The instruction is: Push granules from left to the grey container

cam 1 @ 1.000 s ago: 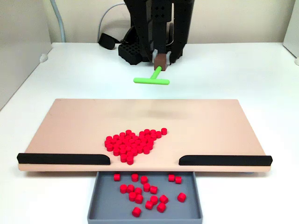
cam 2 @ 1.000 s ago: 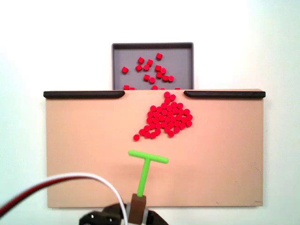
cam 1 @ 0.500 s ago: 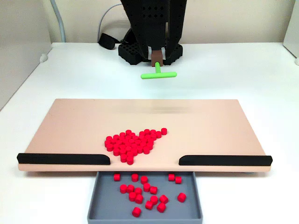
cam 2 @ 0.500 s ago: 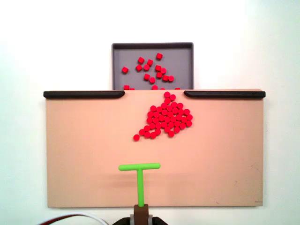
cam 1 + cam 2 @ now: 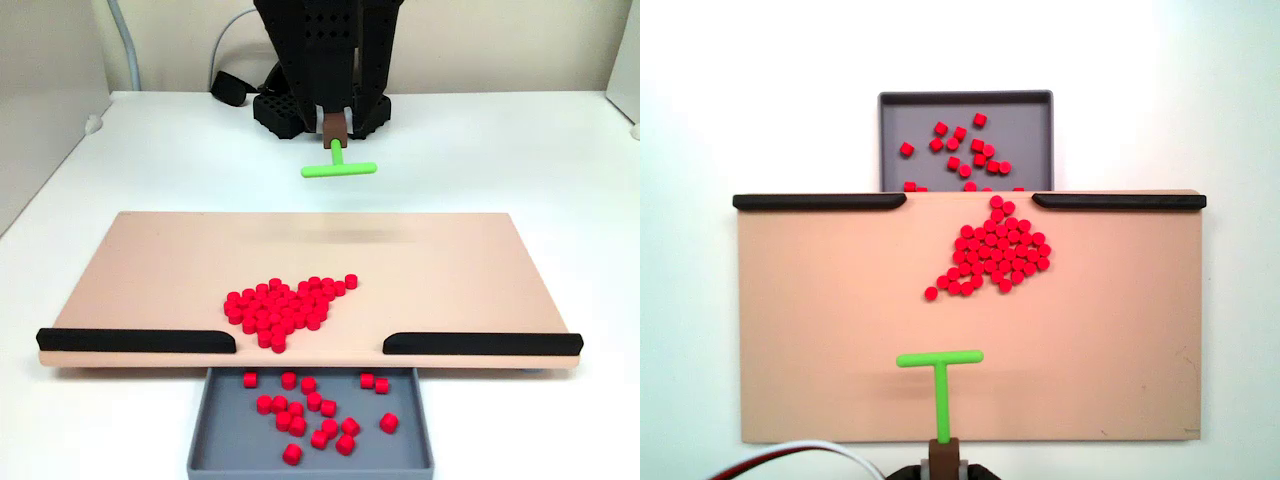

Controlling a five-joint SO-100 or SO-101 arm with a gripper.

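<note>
A pile of red granules [image 5: 285, 308] [image 5: 993, 256] lies on the tan board, just behind the gap between its two black strips. More granules lie loose in the grey container [image 5: 220, 440] [image 5: 1030, 120] beyond that gap. My gripper [image 5: 334, 126] [image 5: 943, 460] is shut on the brown handle of a green T-shaped tool [image 5: 338, 168] [image 5: 940, 385]. The tool hangs straight over the board's edge nearest the arm base. Its crossbar faces the pile and stays well short of it.
The tan board [image 5: 460, 270] [image 5: 820, 320] lies on a white table, with black strips [image 5: 135, 340] [image 5: 480, 343] along its container side. The arm's black base [image 5: 290, 110] stands behind the board. A red and white cable [image 5: 790, 455] curls in beside the arm.
The green tool has swung from a tilt to straight and drawn back from the pile toward the arm base. The granules have not moved.
</note>
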